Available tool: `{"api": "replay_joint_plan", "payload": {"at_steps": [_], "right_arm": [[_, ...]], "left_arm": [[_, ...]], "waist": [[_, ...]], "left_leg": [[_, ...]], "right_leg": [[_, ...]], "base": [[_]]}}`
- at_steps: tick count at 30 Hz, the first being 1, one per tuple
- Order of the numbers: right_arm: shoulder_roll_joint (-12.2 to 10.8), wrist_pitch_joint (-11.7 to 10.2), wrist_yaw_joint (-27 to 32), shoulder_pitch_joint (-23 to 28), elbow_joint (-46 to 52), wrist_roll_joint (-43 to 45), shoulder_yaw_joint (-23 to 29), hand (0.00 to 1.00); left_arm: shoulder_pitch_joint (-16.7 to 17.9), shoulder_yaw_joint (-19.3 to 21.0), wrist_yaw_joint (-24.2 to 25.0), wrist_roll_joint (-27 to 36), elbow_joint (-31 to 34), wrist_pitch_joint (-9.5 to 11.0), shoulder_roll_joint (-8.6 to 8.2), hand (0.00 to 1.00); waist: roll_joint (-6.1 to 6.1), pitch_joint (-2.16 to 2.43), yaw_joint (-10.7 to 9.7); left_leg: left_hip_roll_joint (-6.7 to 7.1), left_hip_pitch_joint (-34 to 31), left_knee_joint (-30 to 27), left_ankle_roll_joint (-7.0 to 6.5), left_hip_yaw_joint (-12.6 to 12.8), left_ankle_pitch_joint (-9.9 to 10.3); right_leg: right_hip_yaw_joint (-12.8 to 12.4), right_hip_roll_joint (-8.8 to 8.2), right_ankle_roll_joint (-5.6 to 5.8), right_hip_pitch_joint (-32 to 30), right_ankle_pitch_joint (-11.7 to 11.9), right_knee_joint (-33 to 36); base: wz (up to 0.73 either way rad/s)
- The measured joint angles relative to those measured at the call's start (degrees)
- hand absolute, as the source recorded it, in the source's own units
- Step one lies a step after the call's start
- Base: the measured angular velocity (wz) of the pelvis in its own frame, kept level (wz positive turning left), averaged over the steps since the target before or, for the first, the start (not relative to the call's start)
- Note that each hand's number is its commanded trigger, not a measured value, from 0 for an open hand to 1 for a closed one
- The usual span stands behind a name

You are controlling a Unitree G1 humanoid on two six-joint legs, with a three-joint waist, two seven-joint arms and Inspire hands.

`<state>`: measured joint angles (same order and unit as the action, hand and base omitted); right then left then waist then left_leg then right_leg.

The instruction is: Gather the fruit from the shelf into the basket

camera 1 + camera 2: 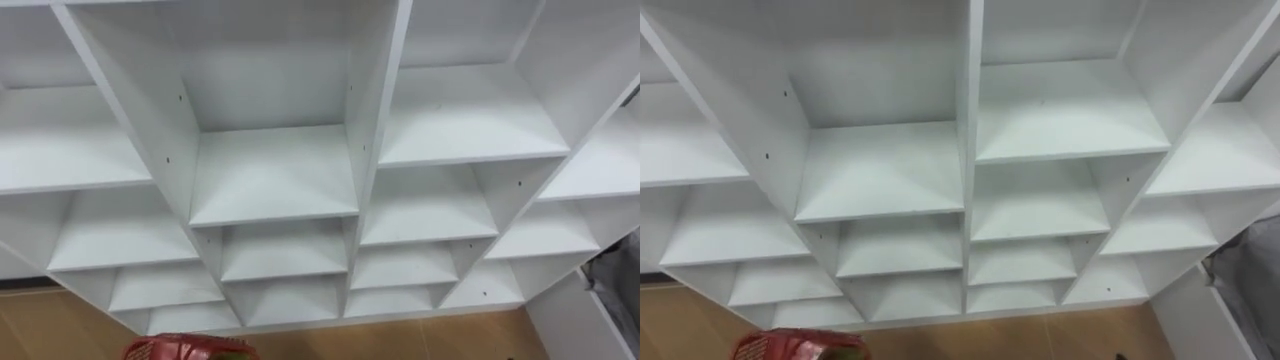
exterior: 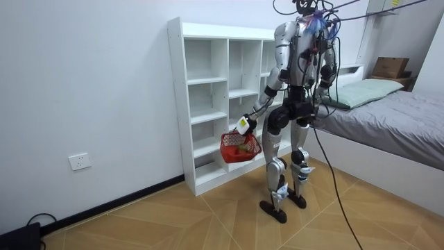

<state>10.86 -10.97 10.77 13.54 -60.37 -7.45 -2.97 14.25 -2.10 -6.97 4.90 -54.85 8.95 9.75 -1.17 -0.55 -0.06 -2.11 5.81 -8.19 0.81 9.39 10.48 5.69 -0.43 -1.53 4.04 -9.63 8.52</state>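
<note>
Robot stands upright on the wood-pattern floor [image 2: 173,222], facing the white open-front closet shelf unit [image 2: 177,104] and close to it, feet side by side.

Left arm: upper arm down along the torso, elbow bent, forearm angled down and out toward the room view's left. Left robot hand [image 2: 243,126] sits about hip height, just in front of the lower shelves. It is closed round the handle of the red plastic mesh basket [image 2: 239,147], which hangs straight below it, clear of the floor and just beside the closet front. Individual fingers are too small to make out.

Fruit: green and yellowish pieces [image 2: 245,148] lie inside the basket; type can't be told. In the eye views the basket rim shows at the bottom edge, left of centre, with a bit of green in it, below the lowest shelf row.

Right arm hangs down beside the torso on the room view's right. Right robot hand [image 2: 326,98] is dark against the body; can't tell whether it is spread or curled.

Head camera looks down the closet front: compartments in columns, shelf boards receding toward the floor.

Behind the robot: bed with grey cover [image 2: 395,125], pale green pillow [image 2: 361,90], brown cardboard box [image 2: 390,67]. White wall socket [image 2: 80,162] low on the wall, left of the closet.
</note>
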Motion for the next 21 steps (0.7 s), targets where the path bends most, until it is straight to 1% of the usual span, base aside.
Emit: {"api": "replay_joint_plan", "payload": {"at_steps": [1,2,3,5,6,7,8,9,10,11,12,14,15,16,18,19,21], "right_arm": [[0.00,0.27,0.19,0.54,-0.06,-0.29,0.51,0.00],[-0.06,0.63,0.29,1.46,-0.07,-0.44,1.57,0.00],[-0.09,1.08,0.31,2.11,-0.11,-0.43,2.42,0.00],[-0.20,1.30,0.29,2.78,-0.48,-0.30,3.79,0.00],[-0.27,1.68,0.30,2.83,-1.24,-0.26,4.37,0.00],[-0.27,1.95,0.29,2.78,-1.79,-0.25,4.37,0.00],[-0.28,2.47,0.23,2.63,-2.16,-0.21,4.37,0.00],[-0.34,2.67,0.18,2.71,-2.26,-0.22,4.37,0.00],[-0.42,2.93,0.10,2.64,-2.36,-0.22,4.37,0.00],[-0.62,3.29,-0.26,2.40,-3.03,-0.24,4.40,0.00],[-0.87,3.70,-1.06,1.62,-4.46,-0.17,4.56,0.00],[-1.37,4.58,-2.47,0.94,-5.69,-0.39,5.31,0.00],[-1.71,4.95,-3.37,0.44,-6.65,-0.61,5.41,0.00],[-1.87,5.17,-3.92,0.30,-6.97,-0.66,5.40,0.00],[-2.38,6.00,-5.09,-0.10,-7.40,-1.10,5.40,0.00],[-2.58,6.16,-6.08,-0.51,-8.19,-1.12,5.40,0.00],[-2.80,7.08,-7.72,-1.13,-9.15,-1.11,5.40,0.00]], "left_arm": [[0.32,0.31,-0.04,-0.15,-0.33,-0.16,0.00,1.00],[0.93,1.65,-0.08,-0.71,-0.55,-0.46,-0.14,1.00],[1.52,3.35,-0.15,-1.69,-0.55,-0.92,-0.30,1.00],[1.85,5.31,-0.21,-3.41,-1.08,-1.71,-0.32,1.00],[1.83,6.03,-0.22,-3.48,-1.54,-2.09,-0.33,1.00],[1.83,6.45,-0.21,-3.36,-1.70,-2.27,-0.33,1.00],[1.75,6.66,-0.22,-3.33,-2.09,-2.51,-0.27,1.00],[1.75,6.66,-0.21,-3.37,-2.43,-2.63,-0.28,1.00],[1.75,6.66,-0.21,-3.37,-2.59,-2.69,-0.28,1.00],[1.77,6.70,-0.21,-3.61,-2.73,-2.94,-0.28,1.00],[1.76,6.82,-0.21,-4.74,-2.83,-3.20,-0.29,1.00],[1.66,6.85,-0.19,-5.81,-3.33,-3.61,-0.31,1.00],[1.61,6.82,-0.18,-6.15,-3.63,-3.91,-0.32,1.00],[1.61,6.82,-0.17,-6.56,-3.73,-4.13,-0.33,1.00],[1.56,6.81,-0.12,-6.89,-3.85,-4.85,-0.49,1.00],[1.57,6.82,-0.10,-7.30,-3.92,-5.10,-0.70,1.00],[1.48,7.05,0.02,-9.42,-3.90,-5.88,-1.31,1.00]], "waist": [[-0.22,-0.06,-0.08],[-0.04,0.10,0.03],[-0.26,0.25,0.13],[-0.23,0.20,0.15],[-0.26,0.06,0.10],[-0.65,-0.17,0.10],[-0.08,0.13,0.13],[-0.24,0.01,0.14],[0.03,0.20,0.16],[-0.32,0.16,0.14],[-0.16,0.33,0.16],[-0.33,0.27,0.15],[-0.06,0.43,0.13],[-0.26,0.34,0.13],[-0.10,0.41,0.11],[-0.23,0.35,0.09],[-0.06,0.45,0.07]], "left_leg": [[0.01,0.09,0.00,0.03,-0.02,0.06],[0.03,0.37,0.01,0.03,0.01,0.08],[0.01,0.55,0.02,0.03,-0.02,0.08],[-0.02,0.92,0.02,0.04,-0.04,0.08],[-0.02,1.23,0.02,0.04,-0.12,0.09],[-0.02,1.37,0.02,0.03,-0.13,0.10],[-0.09,1.50,0.02,0.04,-0.14,0.25],[-0.16,1.55,0.01,0.06,-0.19,0.43],[-0.17,1.58,0.01,0.05,-0.18,0.46],[-0.18,1.59,0.00,0.04,-0.18,0.47],[-0.19,1.67,0.01,0.04,-0.16,0.47],[-0.19,1.77,0.01,0.04,-0.12,0.48],[-0.19,1.90,-0.01,0.04,-0.12,0.48],[-0.18,1.92,-0.01,0.04,-0.12,0.48],[-0.18,1.92,-0.01,0.04,-0.11,0.48],[-0.17,1.91,-0.04,0.04,-0.14,0.48],[-0.12,1.88,-0.19,0.02,-0.29,0.49]], "right_leg": [[-0.01,0.00,0.03,0.02,-0.14,-0.03],[-0.13,0.01,0.02,0.18,-0.26,0.09],[-0.27,0.06,0.01,0.25,-0.26,0.10],[-0.35,0.09,0.00,0.57,-0.26,0.11],[-0.36,0.09,0.01,0.83,-0.26,0.12],[-0.41,0.10,0.01,0.92,-0.26,0.17],[-0.53,0.19,0.02,1.01,-0.28,0.25],[-0.70,0.31,0.04,1.01,-0.29,0.31],[-0.80,0.34,0.04,1.02,-0.29,0.33],[-0.82,0.34,0.04,1.02,-0.26,0.39],[-0.93,0.36,0.03,1.03,-0.26,0.56],[-0.97,0.37,0.02,1.03,-0.24,0.74],[-0.95,0.35,0.02,1.02,-0.25,1.04],[-0.95,0.33,0.01,1.01,-0.26,1.10],[-0.96,0.37,0.00,1.00,-0.26,1.10],[-0.92,0.47,0.00,1.01,-0.26,1.14],[-0.86,0.46,0.01,1.06,-0.26,1.11]], "base": [[0.00],[0.00],[-0.04],[-0.02],[0.00],[0.00],[0.00],[0.00],[0.00],[-0.03],[0.00],[0.00],[0.00],[0.00],[0.00],[0.00],[0.00]]}}
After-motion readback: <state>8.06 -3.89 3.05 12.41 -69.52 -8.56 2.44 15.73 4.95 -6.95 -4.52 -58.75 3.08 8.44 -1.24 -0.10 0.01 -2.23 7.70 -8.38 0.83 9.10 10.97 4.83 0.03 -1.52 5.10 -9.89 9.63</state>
